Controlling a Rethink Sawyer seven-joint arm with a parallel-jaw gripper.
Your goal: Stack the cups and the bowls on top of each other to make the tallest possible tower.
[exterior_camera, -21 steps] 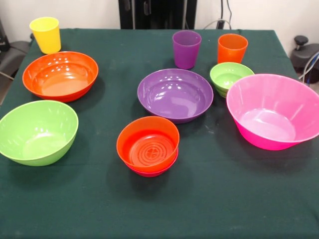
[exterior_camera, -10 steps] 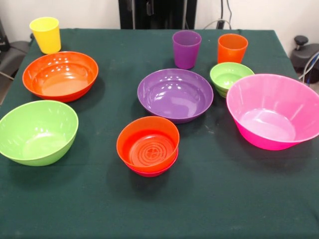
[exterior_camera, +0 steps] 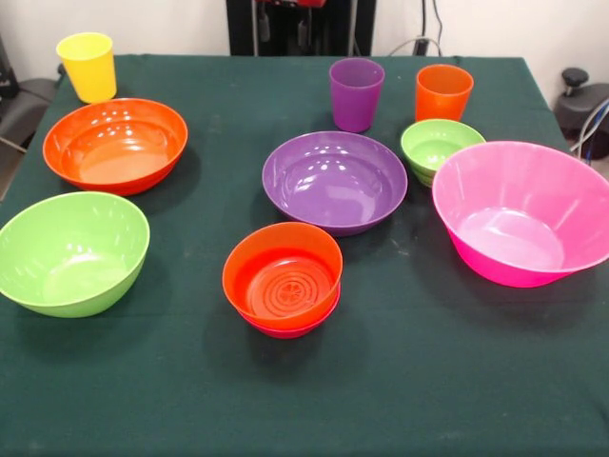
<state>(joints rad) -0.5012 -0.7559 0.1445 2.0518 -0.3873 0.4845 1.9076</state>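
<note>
The tower (exterior_camera: 283,278) stands at the front centre: a small orange bowl nested in a small red-magenta bowl whose rim peeks out beneath. Single bowls lie around it: purple (exterior_camera: 334,181), small green (exterior_camera: 439,147), huge pink (exterior_camera: 523,211), large orange (exterior_camera: 115,145) and lime green (exterior_camera: 71,251). At the back stand three upright cups: yellow (exterior_camera: 88,66), translucent purple (exterior_camera: 356,92) and orange (exterior_camera: 443,91). Only a bit of my gripper (exterior_camera: 283,24) shows at the top edge, high above and far behind all of them, holding nothing I can see.
A dark green cloth (exterior_camera: 409,381) covers the table. Beyond the right edge sits a black object with cables (exterior_camera: 580,100). A dark chair part (exterior_camera: 19,105) shows at the far left.
The arm's end has come down slightly at the top edge, so a strip of red now shows there. No cup or bowl has moved.
</note>
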